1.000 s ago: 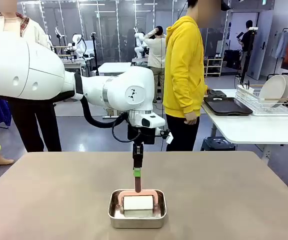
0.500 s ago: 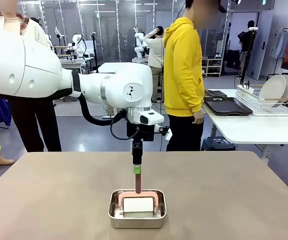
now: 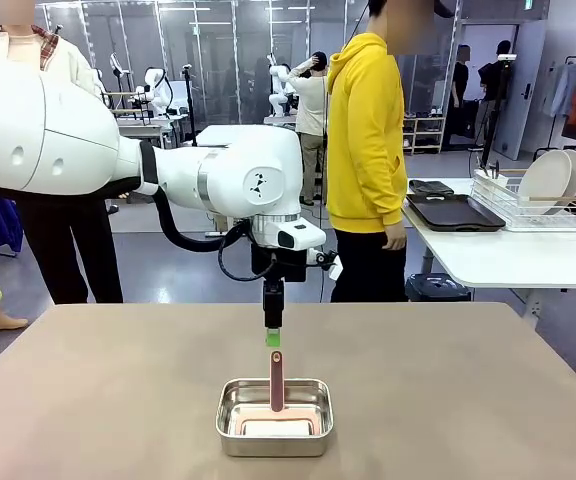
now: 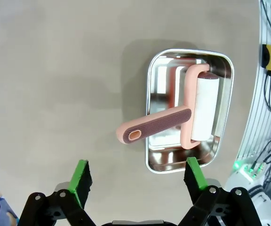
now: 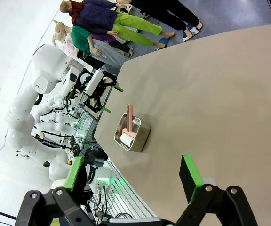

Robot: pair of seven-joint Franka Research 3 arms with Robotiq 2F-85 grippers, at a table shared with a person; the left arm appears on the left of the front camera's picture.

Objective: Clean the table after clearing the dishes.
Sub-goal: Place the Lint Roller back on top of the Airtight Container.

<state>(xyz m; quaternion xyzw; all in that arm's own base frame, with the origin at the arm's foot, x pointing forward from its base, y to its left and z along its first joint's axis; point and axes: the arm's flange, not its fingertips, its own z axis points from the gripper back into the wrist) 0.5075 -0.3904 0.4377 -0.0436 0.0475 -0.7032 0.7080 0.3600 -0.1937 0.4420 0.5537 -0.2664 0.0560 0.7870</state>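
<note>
- Your left gripper point(image 3: 273, 337) hangs over the middle of the table point(image 3: 88, 400), jaws spread wide and holding nothing (the left wrist view shows both green pads apart).
- Right under it: the steel pan point(image 3: 274, 417) near the table's near edge, with the pink lint roller point(image 4: 182, 115) lying inside, handle poking up over the rim, free of the fingers.
- Progress-wise, the brown top looks cleared, so the dishes part seems done. Whether rolling is finished or not yet started, can't tell.
- Your right gripper point(image 5: 131, 181) is parked well off, fingers wide apart, empty.
- Far right, on the white side table point(image 3: 528, 255): dark trays point(image 3: 455, 211) and the white plates point(image 3: 553, 178) in a rack. A person in a yellow hoodie point(image 3: 368, 150) stands beyond the far edge, not blocking anything.
</note>
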